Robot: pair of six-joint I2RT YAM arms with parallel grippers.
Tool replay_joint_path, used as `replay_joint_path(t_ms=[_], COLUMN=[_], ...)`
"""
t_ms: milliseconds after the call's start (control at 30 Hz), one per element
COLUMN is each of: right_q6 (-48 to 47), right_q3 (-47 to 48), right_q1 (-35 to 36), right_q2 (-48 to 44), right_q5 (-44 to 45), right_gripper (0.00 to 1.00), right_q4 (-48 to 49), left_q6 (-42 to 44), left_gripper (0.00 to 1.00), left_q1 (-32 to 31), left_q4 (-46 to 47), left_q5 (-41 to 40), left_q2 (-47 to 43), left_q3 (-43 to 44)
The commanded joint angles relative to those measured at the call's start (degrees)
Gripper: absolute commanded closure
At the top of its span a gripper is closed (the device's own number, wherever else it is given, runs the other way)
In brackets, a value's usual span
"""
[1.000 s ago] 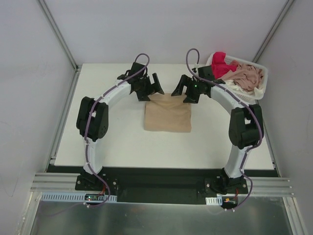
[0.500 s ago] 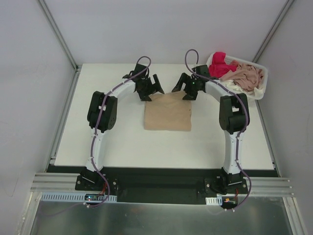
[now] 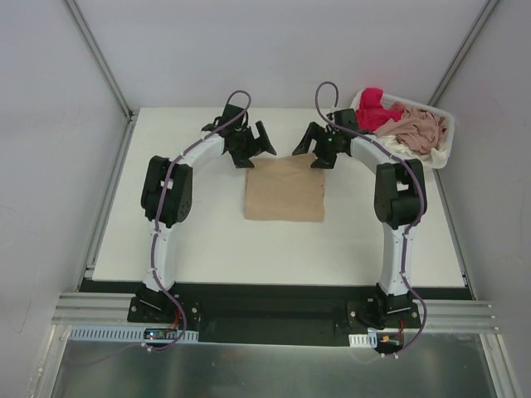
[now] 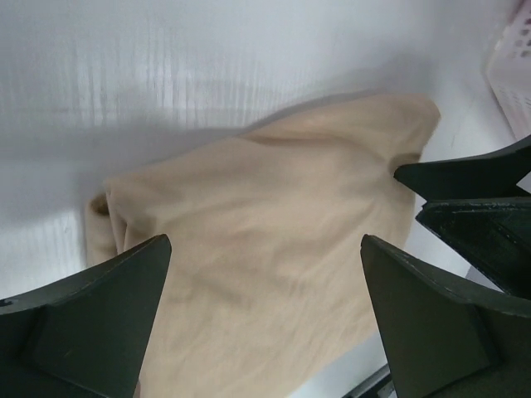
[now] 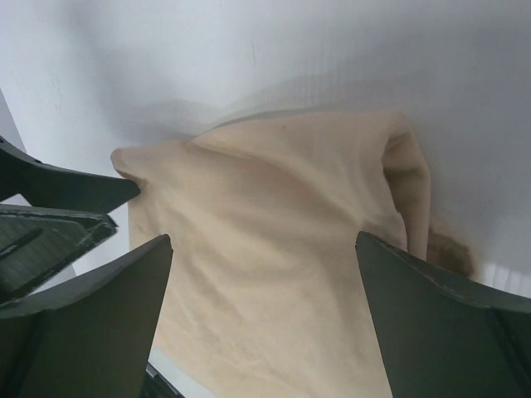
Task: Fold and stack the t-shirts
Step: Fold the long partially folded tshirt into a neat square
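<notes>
**Table** (image 3: 207, 240): white, flat top. It bears one shirt near its middle and a basket at the far right corner.

**Tan-beige t-shirt** (image 3: 284, 189): folded into a near-square packet and lying flat on the table between the two arms. From above its near and side edges are straight and its surface is smooth. In the left wrist view the cloth (image 4: 249, 249) shows soft shallow creases and a rounded, doubled-over corner at the left. In the right wrist view (image 5: 274, 232) a thick rolled fold runs down the right side.

**Basket** (image 3: 449, 137): white plastic lattice, well apart from the folded shirt. It holds loose, crumpled cloth.

**Dusty pink t-shirt** (image 3: 419, 128): bunched in the right part of the basket.

**Red-pink t-shirt** (image 3: 375, 112): heaped at the basket's left end and rising above the rim.

**Left gripper** (image 3: 255, 148): over the far left corner of the tan-beige t-shirt. Fingers spread wide, nothing held. In its own camera (image 4: 265, 319) the cloth fills the gap between the fingers.

**Right gripper** (image 3: 309, 151): over the far right corner of the same shirt. Fingers spread wide, nothing held (image 5: 265, 323).

Whether either gripper touches the cloth cannot be told.
</notes>
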Motion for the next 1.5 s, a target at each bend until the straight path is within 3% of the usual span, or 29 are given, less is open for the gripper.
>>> replay_joint_path(t_ms=[0, 233, 433, 633, 1000, 1033, 1067, 1267, 1400, 1467], right_q6=[-5.07, -8.51, -8.59, -8.42, -8.5, -8.5, -8.5, -8.15, -7.63, -7.71], right_q3=[-2.47, -17.32, -23.04, -23.93, -22.96, -23.05, -23.22, -23.31, -23.57, -24.19], right_q1=[1.04, 3.77, 4.21, 5.97, 5.97, 6.06, 5.97, 5.88, 5.88, 5.97], right_q2=[-13.36, -29.97, -29.47, -26.4, -23.84, -24.01, -24.19, -23.75, -24.36, -25.15], right_q5=[0.41, 15.41, 18.78, 22.03, 23.79, 23.88, 24.06, 25.03, 23.71, 23.27], right_gripper=[0.03, 0.03, 0.03, 0.03, 0.03, 0.03, 0.03, 0.03, 0.03, 0.03], right_q4=[-3.19, -7.67, -10.93, -9.97, -10.58, -10.58, -10.67, -10.4, -10.14, -9.88], left_q6=[3.08, 1.86, -1.21, -1.57, -2.45, -2.37, -2.28, -2.19, -2.63, -2.45], left_gripper=[0.01, 0.01, 0.01, 0.02, 0.42, 0.46, 0.58, 0.74, 1.0, 1.0], left_q1=[-0.21, -2.67, -4.77, -5.31, -5.39, -5.39, -5.39, -6.36, -6.45, -6.45], left_q4=[-0.68, -0.68, -0.59, -0.42, -0.15, -0.15, -0.15, -0.07, -0.15, -0.07], left_q5=[-2.11, -8.09, -12.22, -13.81, -11.88, -12.14, -12.14, -12.93, -12.58, -12.67], left_q2=[-16.95, -33.5, -42.39, -39.94, -24.65, -24.29, -24.03, -24.55, -24.11, -25.51], left_q3=[-3.88, -25.5, -40.62, -42.13, -37.74, -37.74, -37.91, -41.69, -44.14, -44.59])
